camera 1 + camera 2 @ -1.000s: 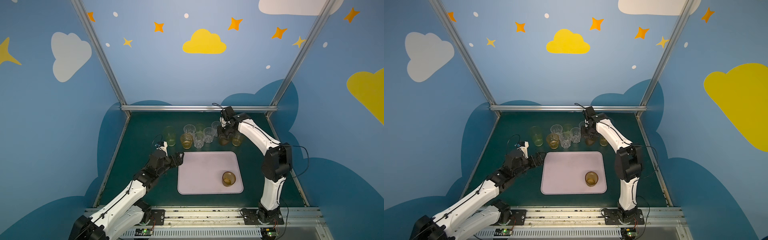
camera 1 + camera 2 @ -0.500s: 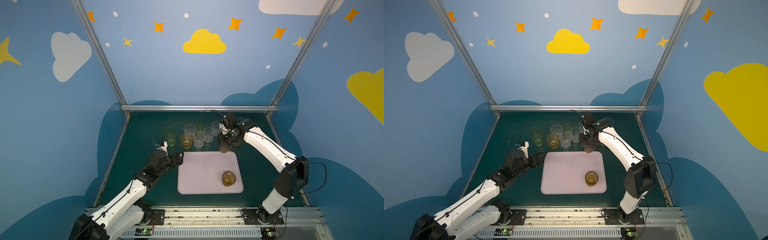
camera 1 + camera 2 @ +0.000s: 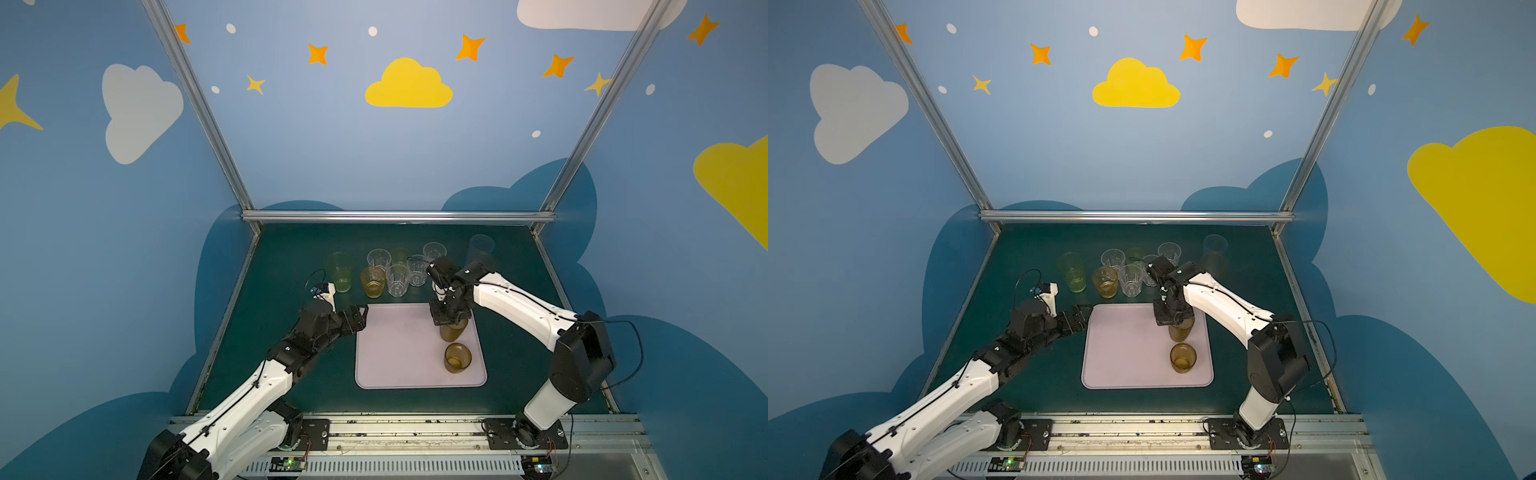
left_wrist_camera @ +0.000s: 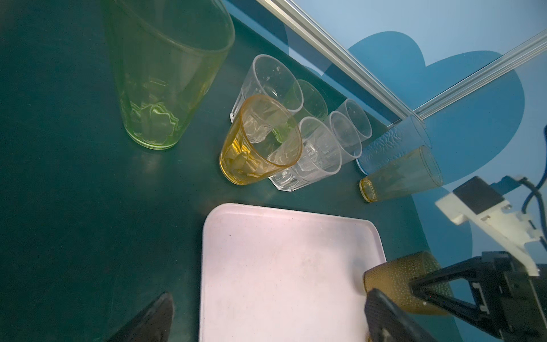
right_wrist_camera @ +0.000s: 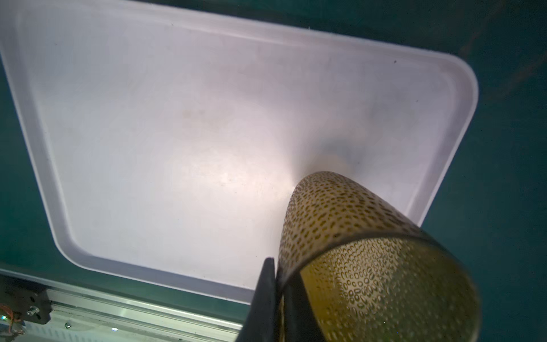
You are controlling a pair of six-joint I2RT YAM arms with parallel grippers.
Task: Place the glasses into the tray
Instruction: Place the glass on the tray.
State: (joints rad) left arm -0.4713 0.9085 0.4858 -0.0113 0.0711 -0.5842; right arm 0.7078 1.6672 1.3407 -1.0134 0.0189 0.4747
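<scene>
Left gripper: spread wide, empty, just beside the tray's far left corner.
Table behind tray: nine glasses upright, mouths up: four clear glasses, two green glasses, two amber glasses, one pale blue glass.
Tray, right side: two brown glasses, upright, long axes vertical.
Right gripper: pinching the farther brown glass by its rim.

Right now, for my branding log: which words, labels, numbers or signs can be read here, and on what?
None can be read. The glasses and the tray carry no print; the walls bear only painted clouds and stars; the circuit boards on the front rail are too small to tell.
</scene>
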